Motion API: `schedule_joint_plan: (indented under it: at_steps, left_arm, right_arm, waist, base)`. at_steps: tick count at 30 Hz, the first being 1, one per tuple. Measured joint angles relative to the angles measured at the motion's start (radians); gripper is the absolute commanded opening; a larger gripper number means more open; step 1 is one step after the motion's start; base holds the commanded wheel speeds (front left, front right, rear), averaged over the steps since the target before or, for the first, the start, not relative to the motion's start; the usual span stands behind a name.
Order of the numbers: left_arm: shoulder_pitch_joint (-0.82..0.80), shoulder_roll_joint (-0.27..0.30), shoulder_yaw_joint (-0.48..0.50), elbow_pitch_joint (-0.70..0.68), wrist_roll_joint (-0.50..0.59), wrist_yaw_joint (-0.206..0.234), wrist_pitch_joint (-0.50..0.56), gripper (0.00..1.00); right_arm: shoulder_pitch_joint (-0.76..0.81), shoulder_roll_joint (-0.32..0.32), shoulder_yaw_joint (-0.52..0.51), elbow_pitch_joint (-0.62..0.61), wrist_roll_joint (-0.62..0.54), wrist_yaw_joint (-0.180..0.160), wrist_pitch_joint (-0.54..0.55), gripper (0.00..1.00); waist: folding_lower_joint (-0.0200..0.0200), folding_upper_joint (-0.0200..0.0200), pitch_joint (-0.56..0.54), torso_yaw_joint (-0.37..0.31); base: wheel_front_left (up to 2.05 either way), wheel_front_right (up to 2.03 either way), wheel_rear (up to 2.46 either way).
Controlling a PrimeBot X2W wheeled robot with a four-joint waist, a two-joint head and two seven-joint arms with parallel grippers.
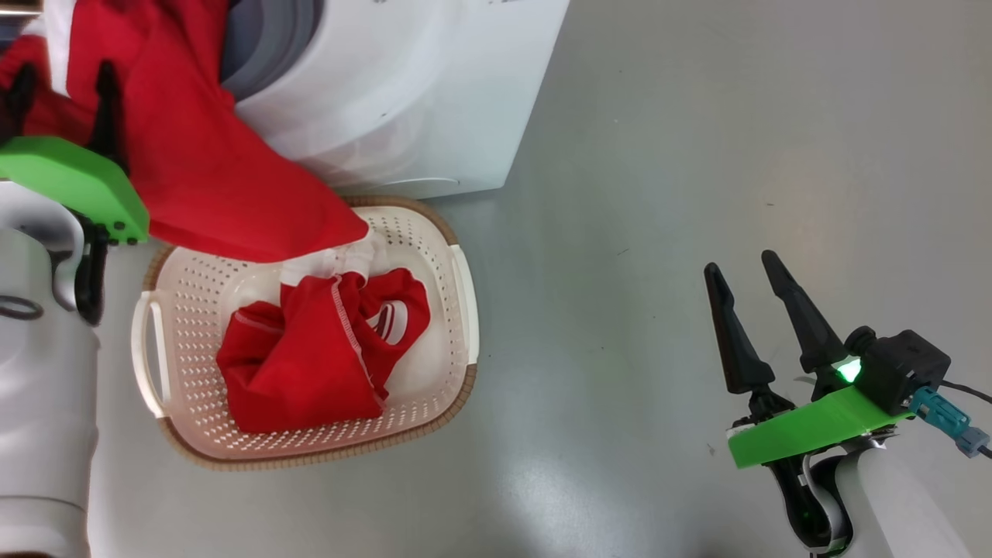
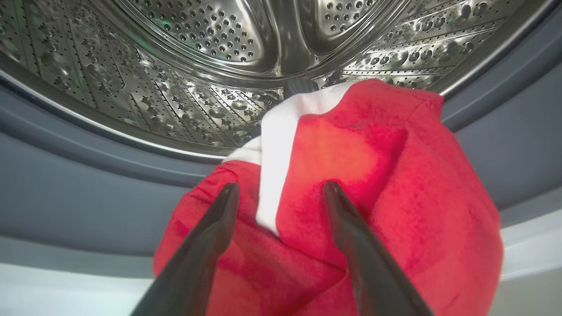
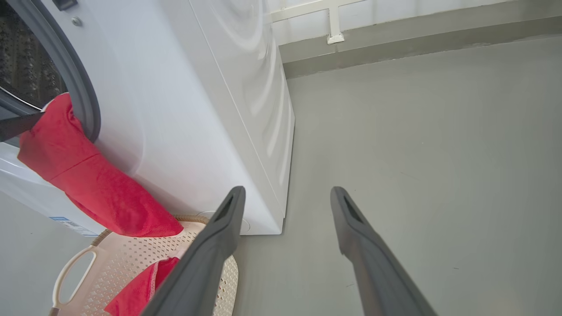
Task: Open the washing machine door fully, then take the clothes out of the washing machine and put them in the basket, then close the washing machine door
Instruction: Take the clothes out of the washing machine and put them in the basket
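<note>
Grey floor (image 1: 697, 155), basket (image 1: 457, 294) set before the washing machine (image 1: 403, 93) to catch a hanging red garment (image 1: 217, 178); left pincer (image 2: 281, 186) and right pincer (image 1: 742, 262) gape wide, empty.

No text, brand or number could be read. The washer (image 3: 175, 109) bore 1 small label (image 3: 72, 224) with a blue strip, low on its front near the bottom edge. Its print was too small and blurred to make out.
</note>
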Motion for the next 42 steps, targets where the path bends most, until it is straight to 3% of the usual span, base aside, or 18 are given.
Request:
schedule_joint_plan:
  at_steps: [6, 7, 8, 12, 25, 34, 42]
  left_arm:
    - [-0.038, -0.001, -0.033, 0.074, -0.037, -0.008, -0.022, 1.00]
    - [-0.038, -0.001, -0.039, 0.083, -0.042, -0.009, -0.024, 0.89]
    - [-0.038, -0.003, -0.048, 0.093, -0.050, -0.009, -0.030, 0.53]
    - [-0.038, -0.013, -0.091, 0.114, -0.087, -0.009, -0.040, 0.00]
    - [-0.013, -0.012, -0.181, 0.124, -0.194, -0.009, -0.076, 0.00]
    - [0.151, -0.032, -0.219, 0.060, -0.247, -0.009, -0.087, 0.00]
    - [0.303, -0.086, -0.232, -0.042, -0.253, -0.009, -0.086, 0.00]
  right_arm:
    - [0.000, 0.005, 0.000, 0.000, 0.000, 0.000, 0.000, 1.00]
    - [0.000, 0.005, 0.000, 0.001, 0.000, 0.000, 0.000, 1.00]
    - [0.000, 0.005, 0.000, 0.001, 0.000, 0.000, 0.000, 1.00]
    - [0.000, 0.006, -0.001, 0.000, 0.000, 0.000, 0.000, 1.00]
    - [0.001, 0.006, -0.003, -0.002, 0.000, 0.000, 0.000, 1.00]
    - [0.002, 0.012, -0.011, -0.003, 0.000, 0.000, 0.000, 1.00]
    - [0.003, 0.011, -0.019, -0.006, 0.000, 0.000, 0.000, 1.00]
  waist:
    - [0.0000, 0.0000, -0.007, -0.009]
    - [0.0000, 0.0000, -0.009, -0.009]
    - [0.0000, 0.0000, -0.011, -0.010]
    - [0.0000, 0.0000, -0.020, -0.010]
    - [0.0000, 0.0000, -0.032, -0.001]
    - [0.0000, 0.0000, -0.039, 0.008]
    - [0.0000, 0.0000, -0.034, 0.025]
  base:
    - [0.00, 0.00, 0.00]
    - [0.00, 0.00, 0.00]
    - [0.00, 0.00, 0.00]
    - [0.00, 0.00, 0.00]
    - [0.00, 0.00, 0.00]
    - [0.00, 0.00, 0.00]
    - [0.00, 0.00, 0.00]
